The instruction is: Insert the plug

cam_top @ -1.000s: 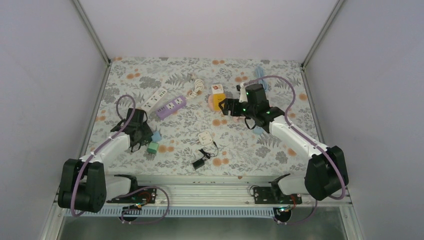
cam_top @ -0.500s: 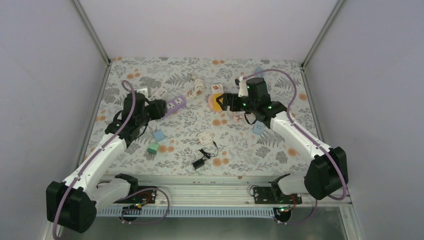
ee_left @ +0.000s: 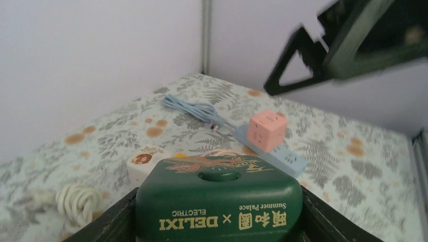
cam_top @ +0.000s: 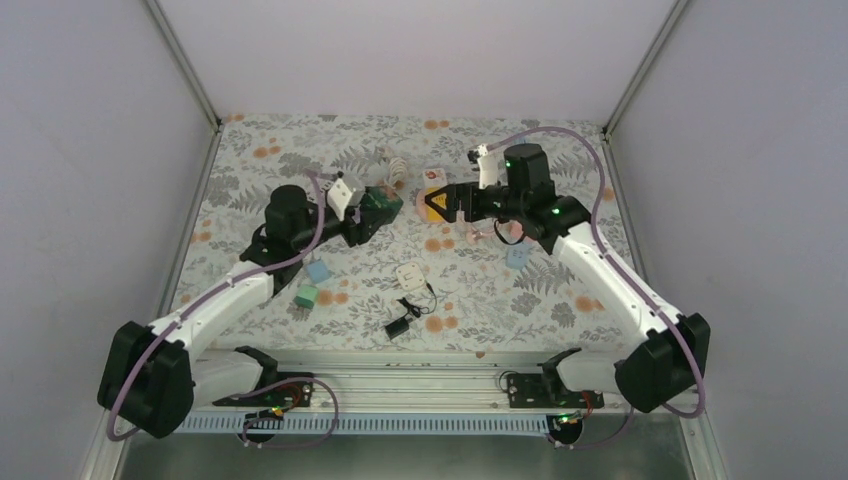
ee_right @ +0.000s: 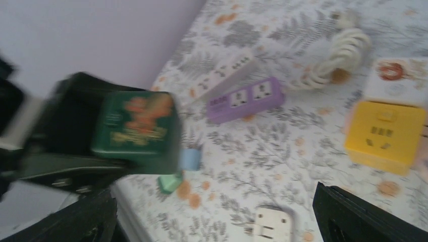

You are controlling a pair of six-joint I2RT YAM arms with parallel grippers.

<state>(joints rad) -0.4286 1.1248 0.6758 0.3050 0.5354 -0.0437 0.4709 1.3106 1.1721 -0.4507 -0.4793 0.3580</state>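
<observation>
"Fingers (ee_left: 117, 221) on the left, how do they stand?"

"About half closed, one pressed to each side of the green adapter (ee_left: 219, 201). The left gripper (cam_top: 376, 207) holds it up in the air above the table (cam_top: 480, 300), near the purple power strip (ee_right: 246, 99)."

"And further along?"

"A white coiled cord (ee_right: 342, 53), a white box with a red mark (ee_right: 398, 80) and a yellow cube socket (ee_right: 386, 132) lie on the table around the middle."

"The right side?"

"The right gripper (cam_top: 448, 203) faces the adapter, near it but not touching, up above the yellow cube socket. Its jaws are spread wide with nothing between them."
</observation>
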